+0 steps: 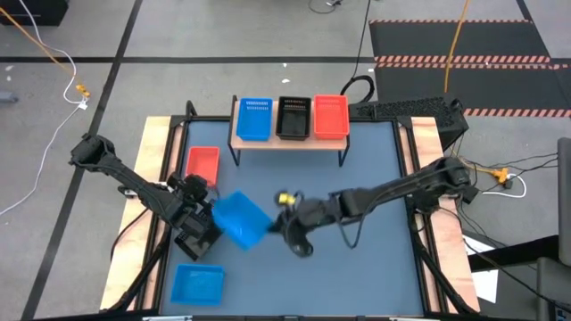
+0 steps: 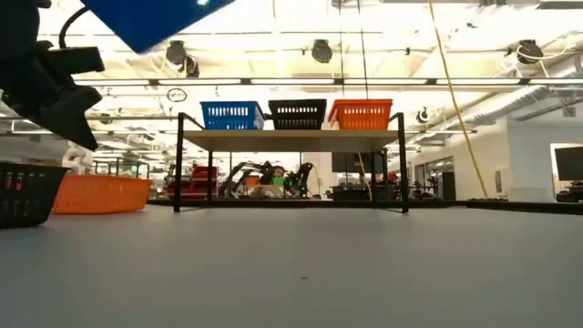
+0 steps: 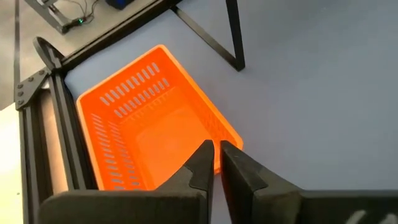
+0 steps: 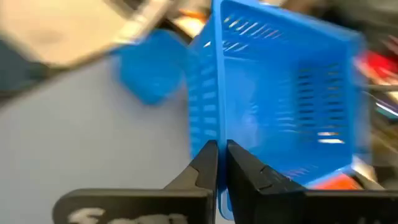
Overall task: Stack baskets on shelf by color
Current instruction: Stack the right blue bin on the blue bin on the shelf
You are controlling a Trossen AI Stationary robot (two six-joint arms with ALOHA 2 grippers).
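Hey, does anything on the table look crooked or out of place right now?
One thing: the blue basket near the table's middle is tilted and lifted, pinched by its wall in the right gripper. The three baskets on the shelf sit straight, and the red basket and second blue one rest flat.

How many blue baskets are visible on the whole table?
3. One stands on the shelf at its left end, one is held tilted above the table by the right gripper, one lies near the front-left corner. Others may be hidden.
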